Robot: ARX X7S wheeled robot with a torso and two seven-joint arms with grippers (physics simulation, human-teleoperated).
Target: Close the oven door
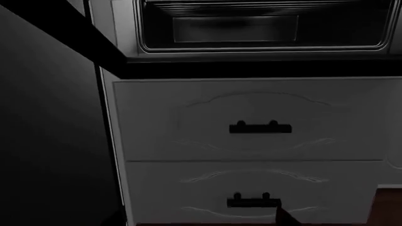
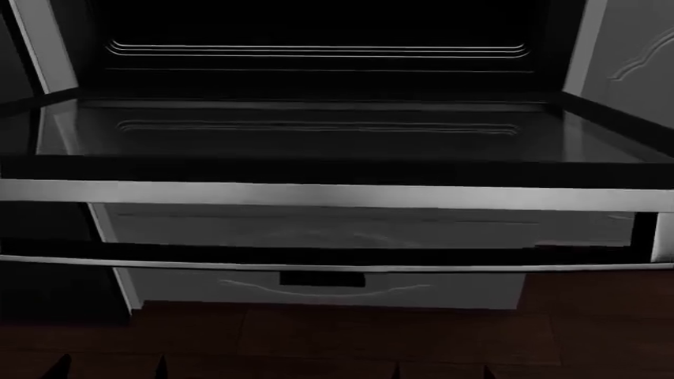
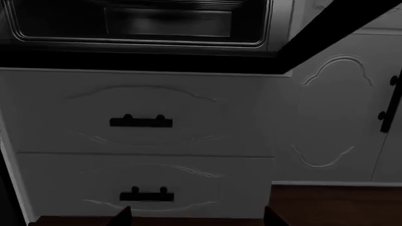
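The oven door [image 2: 337, 134] lies open and flat in front of me, its glass facing up. Its silver edge strip [image 2: 337, 193] runs across the head view, with the thin bar handle [image 2: 316, 264] just below it. Both wrist views look up from under the door at its glass window [image 1: 251, 26] [image 3: 157, 21]. My right gripper [image 3: 197, 219] is open and empty, its fingertips [image 3: 122, 216] wide apart. Of my left gripper [image 2: 109, 368] both fingertips show in its wrist view, wide apart. The head view has two tips apart. Both grippers hang below the door, apart from it.
Two grey drawer fronts with short black handles [image 1: 261, 128] [image 1: 253, 202] sit under the oven. A tall grey cabinet door [image 3: 333, 117] with a black bar handle [image 3: 389, 103] stands to the right. A dark panel [image 1: 50, 141] is on the left. The floor [image 2: 348, 332] is dark wood.
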